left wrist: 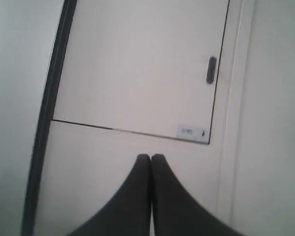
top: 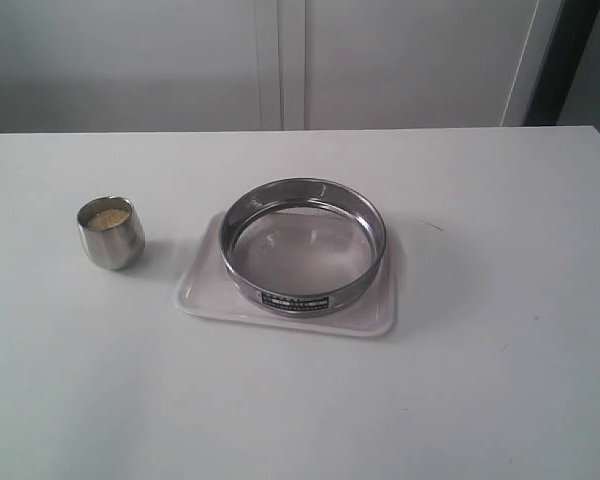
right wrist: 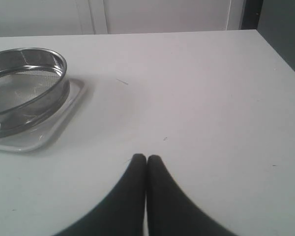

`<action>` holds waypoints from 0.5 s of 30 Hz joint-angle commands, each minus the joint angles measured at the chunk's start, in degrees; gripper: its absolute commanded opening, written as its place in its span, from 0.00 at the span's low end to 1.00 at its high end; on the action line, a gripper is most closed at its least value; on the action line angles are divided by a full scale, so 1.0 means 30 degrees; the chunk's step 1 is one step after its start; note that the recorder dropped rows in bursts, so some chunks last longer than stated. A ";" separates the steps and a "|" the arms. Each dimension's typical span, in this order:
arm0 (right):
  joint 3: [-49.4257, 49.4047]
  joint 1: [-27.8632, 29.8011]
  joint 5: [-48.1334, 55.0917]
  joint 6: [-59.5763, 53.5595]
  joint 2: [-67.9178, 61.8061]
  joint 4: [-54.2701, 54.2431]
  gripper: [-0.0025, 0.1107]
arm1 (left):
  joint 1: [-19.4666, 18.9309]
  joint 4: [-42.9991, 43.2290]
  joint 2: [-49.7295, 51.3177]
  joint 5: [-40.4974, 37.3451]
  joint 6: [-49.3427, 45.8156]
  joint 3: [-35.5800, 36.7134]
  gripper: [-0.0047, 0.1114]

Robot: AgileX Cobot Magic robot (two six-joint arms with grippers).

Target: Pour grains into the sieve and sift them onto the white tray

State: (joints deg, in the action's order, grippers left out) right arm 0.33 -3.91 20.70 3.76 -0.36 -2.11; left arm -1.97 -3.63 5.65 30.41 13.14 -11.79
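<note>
White table [top: 480, 400]: steel cup [top: 111, 243] beside sieve [top: 296, 299] on white tray [top: 204, 292]; left fingers [left wrist: 136, 196], right fingers [right wrist: 132, 196] pressed together.

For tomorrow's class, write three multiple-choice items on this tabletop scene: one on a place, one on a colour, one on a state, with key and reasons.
1. Where does the wide round steel mesh sieve stand?
A. on the flat white rectangular tray
B. on a shelf
C. on the floor
2. What colour are the grains in the small steel cup?
A. black
B. yellowish
C. green
3. What state is the sieve's mesh in?
A. heaped
B. lidded
C. bare
Key: 1 A, tray rim shows around it; 2 B, sandy yellow fill; 3 C, no grains on it.
</note>
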 commanded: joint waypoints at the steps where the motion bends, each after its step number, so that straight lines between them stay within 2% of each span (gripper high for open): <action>1: -0.0110 -0.0031 -0.0194 -0.0020 0.0120 0.0133 0.02 | -0.0023 -0.0239 0.3378 -0.2594 -0.3439 -0.2539 0.04; 6: -0.0110 -0.0031 -0.0194 -0.0020 0.0120 0.0133 0.02 | -0.0023 -0.0186 0.7298 -0.2300 -0.3402 -0.3476 0.04; 10: -0.0110 -0.0031 -0.0194 -0.0020 0.0120 0.0133 0.02 | -0.0023 0.0242 1.0236 -0.1060 -0.3253 -0.3562 0.04; 12: -0.0110 -0.0031 -0.0194 -0.0020 0.0120 0.0133 0.02 | -0.0023 0.0242 1.2238 -0.0231 -0.1640 -0.3562 0.04; 14: -0.0110 -0.0031 -0.0194 -0.0020 0.0120 0.0133 0.02 | -0.0023 0.1211 1.4077 0.0652 -0.1237 -0.3562 0.04; 15: -0.0110 -0.0031 -0.0194 -0.0020 0.0120 0.0133 0.02 | -0.0023 0.3652 1.5045 0.1408 -0.0247 -0.3562 0.04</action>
State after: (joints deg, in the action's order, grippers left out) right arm 0.33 -3.91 20.82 3.76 -0.36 -2.11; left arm -1.97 0.00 47.52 30.90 9.04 -22.22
